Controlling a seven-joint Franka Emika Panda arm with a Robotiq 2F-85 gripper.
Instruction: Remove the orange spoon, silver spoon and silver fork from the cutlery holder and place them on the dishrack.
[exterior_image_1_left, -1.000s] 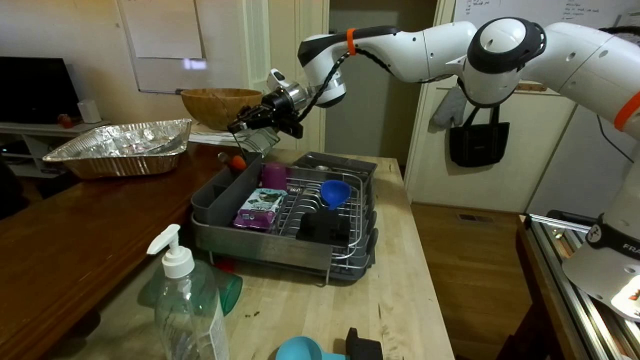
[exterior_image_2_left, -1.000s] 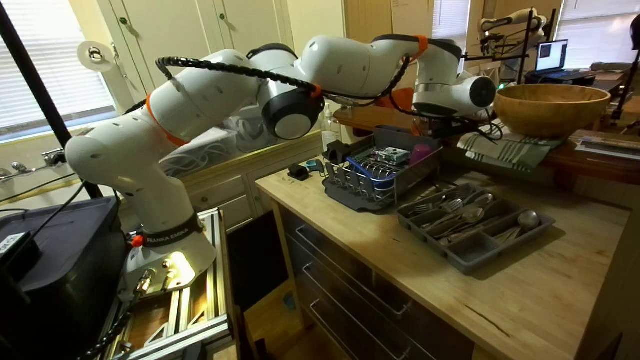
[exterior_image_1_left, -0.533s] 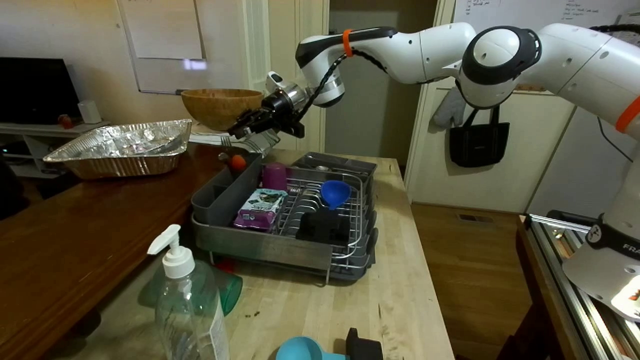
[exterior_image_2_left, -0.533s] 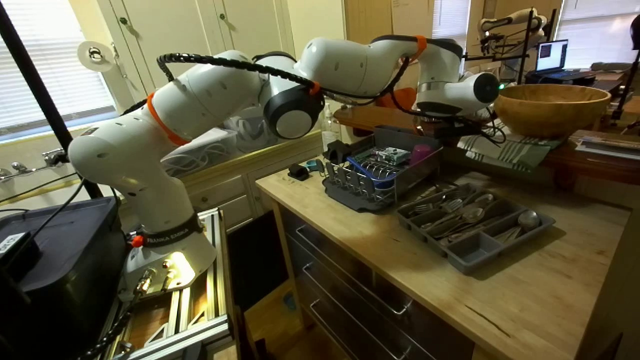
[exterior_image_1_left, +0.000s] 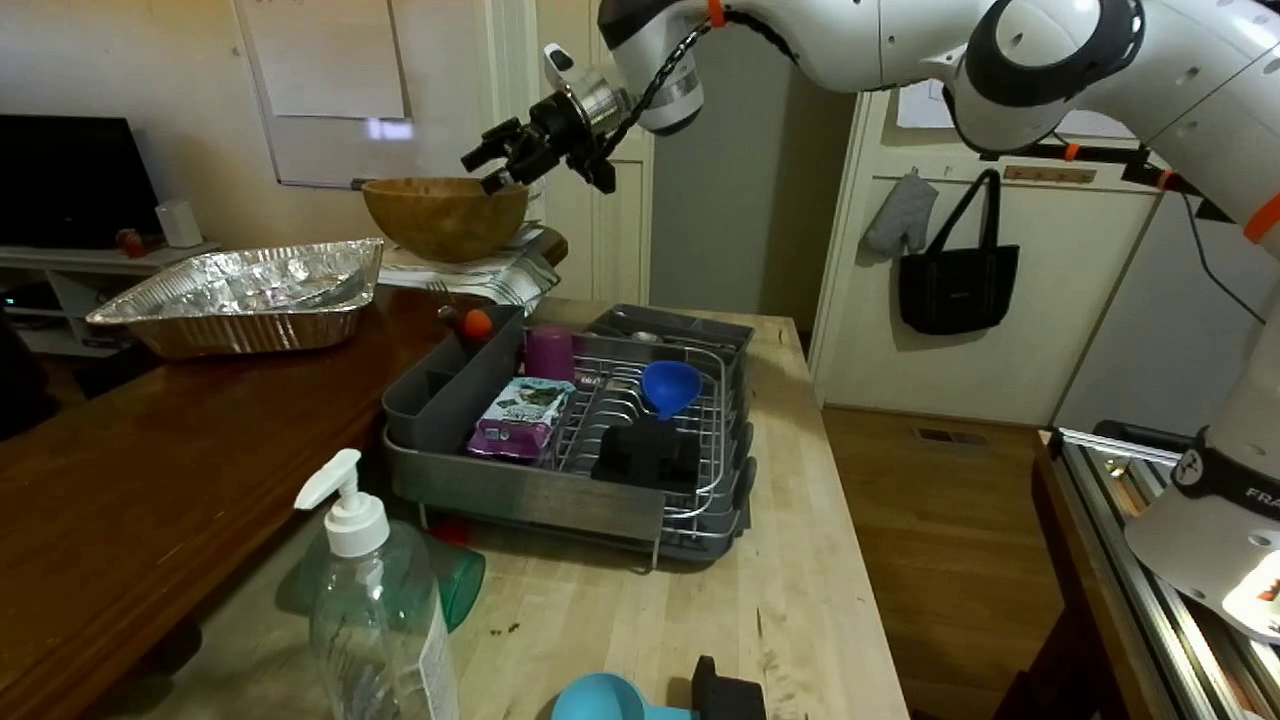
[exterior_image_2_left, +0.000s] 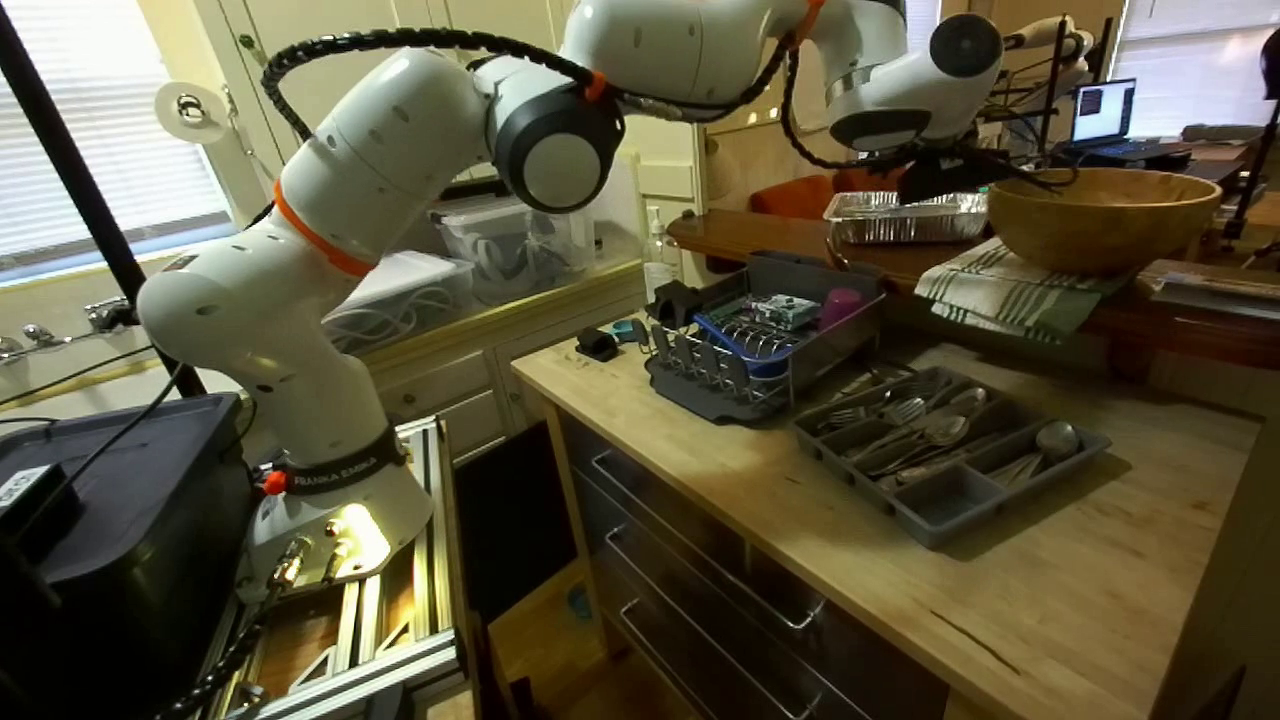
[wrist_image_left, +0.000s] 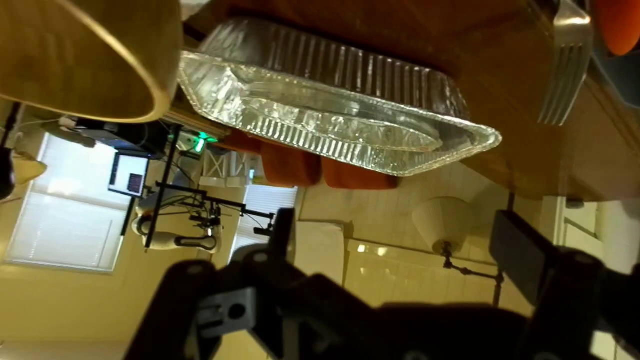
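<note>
In an exterior view the orange spoon (exterior_image_1_left: 477, 324) stands bowl-up at the far end of the grey cutlery holder (exterior_image_1_left: 425, 405). Beside it shows a small dull rounded head, likely the silver spoon (exterior_image_1_left: 447, 314). The silver fork (exterior_image_1_left: 440, 288) leans out of the same end, tines up; the wrist view shows the fork (wrist_image_left: 567, 60) and part of the orange spoon (wrist_image_left: 620, 25) at a corner. The holder sits along one side of the wire dishrack (exterior_image_1_left: 525, 497). My gripper (exterior_image_1_left: 482, 172) is raised well above them, jaws wide apart with nothing between the fingers (wrist_image_left: 522, 250).
The dishrack carries a purple cup (exterior_image_1_left: 549, 352), a packet (exterior_image_1_left: 520, 415), a blue scoop (exterior_image_1_left: 671, 386) and a black object. A wooden bowl (exterior_image_2_left: 1105, 220) and foil pan (exterior_image_2_left: 905, 217) stand near the gripper. A grey tray of cutlery (exterior_image_2_left: 945, 490) lies beside the rack.
The gripper, shut at the leaning fork a second ago, has opened and let go. It has risen clear, while the fork now leans further toward the foil pan.
</note>
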